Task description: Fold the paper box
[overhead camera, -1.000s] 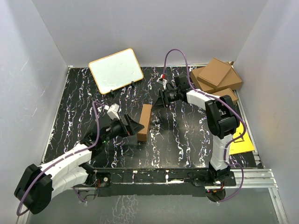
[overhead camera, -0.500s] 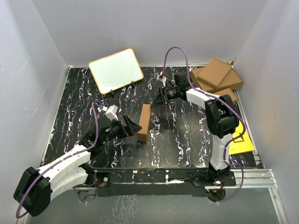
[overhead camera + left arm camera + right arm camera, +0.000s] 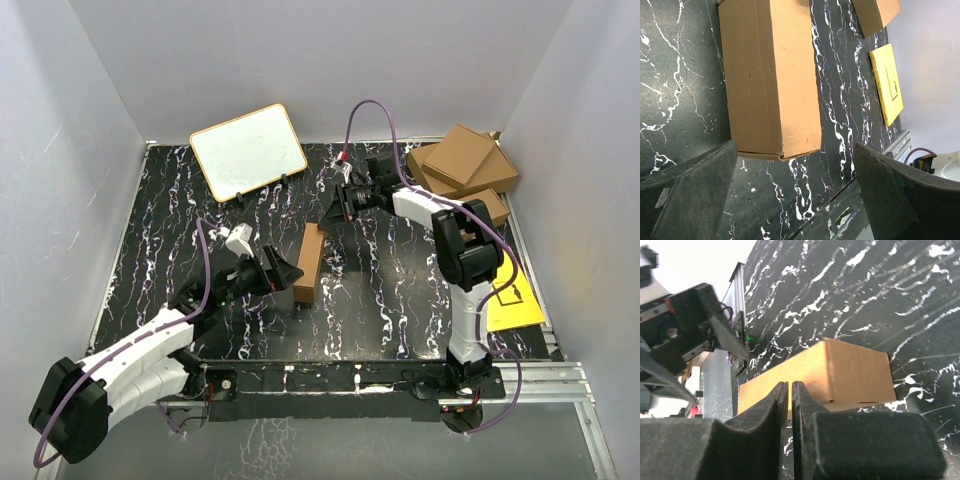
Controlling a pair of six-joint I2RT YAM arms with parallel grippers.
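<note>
The top camera looks down; both close wrist cameras share the paper box (image 3: 770,75).

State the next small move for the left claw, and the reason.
Probably draw the left claw back: the paper box looks fully closed, the left jaws stand open just short of it, and the right claw is shut, empty and clear of it.
</note>
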